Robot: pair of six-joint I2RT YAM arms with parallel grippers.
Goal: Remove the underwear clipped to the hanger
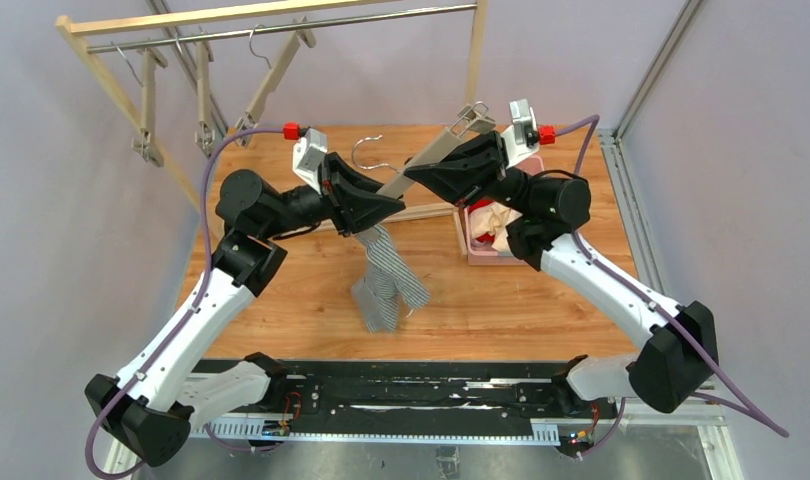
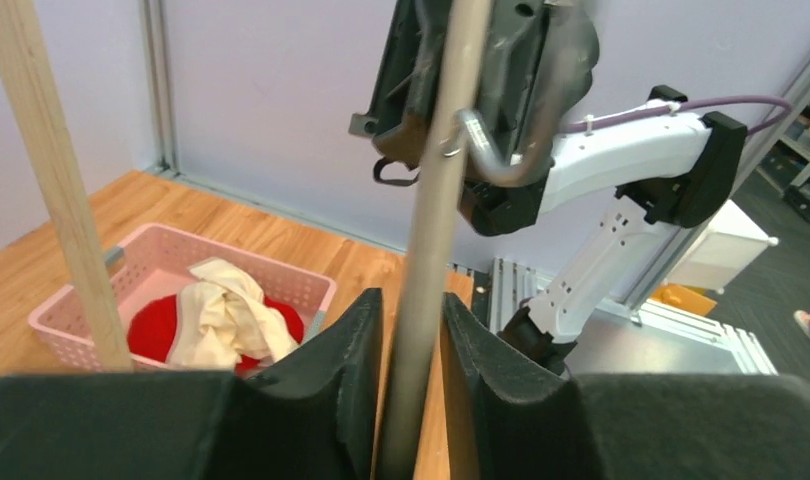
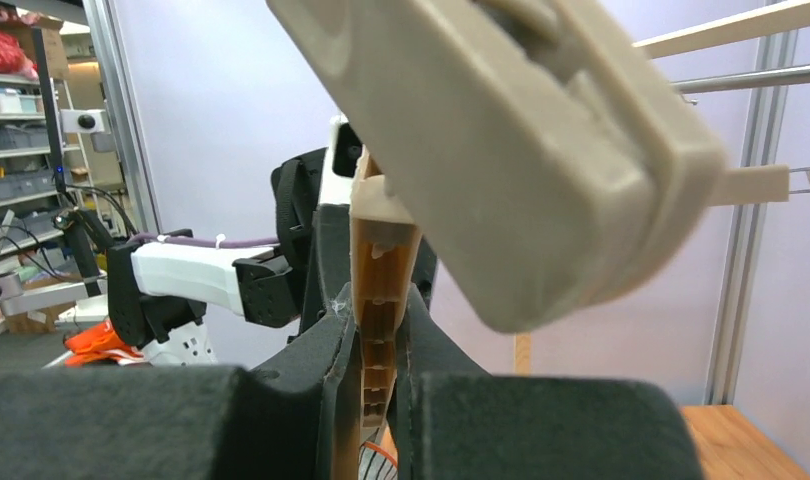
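A beige clip hanger [image 1: 436, 152] is held tilted in the air by my right gripper, with its right clip [image 1: 471, 117] empty. The grey-and-white pinstriped underwear [image 1: 386, 280] hangs from its lower left end in the air, clear of the table. That clip is hidden under my left gripper [image 1: 386, 203], which is opening around the hanger bar [image 2: 426, 250]. My right gripper [image 1: 433, 175] is shut on the bar higher up, where its ribbed underside [image 3: 376, 300] shows between the fingers. The red underwear [image 2: 151, 335] and the cream underwear [image 2: 221, 315] lie in the pink basket [image 1: 478, 252].
A wooden clothes rack [image 1: 101, 75] with a metal rail and several empty clip hangers [image 1: 203, 95] stands at the back left. The basket sits right of centre, under my right arm. A wooden post [image 2: 51, 180] shows in the left wrist view.
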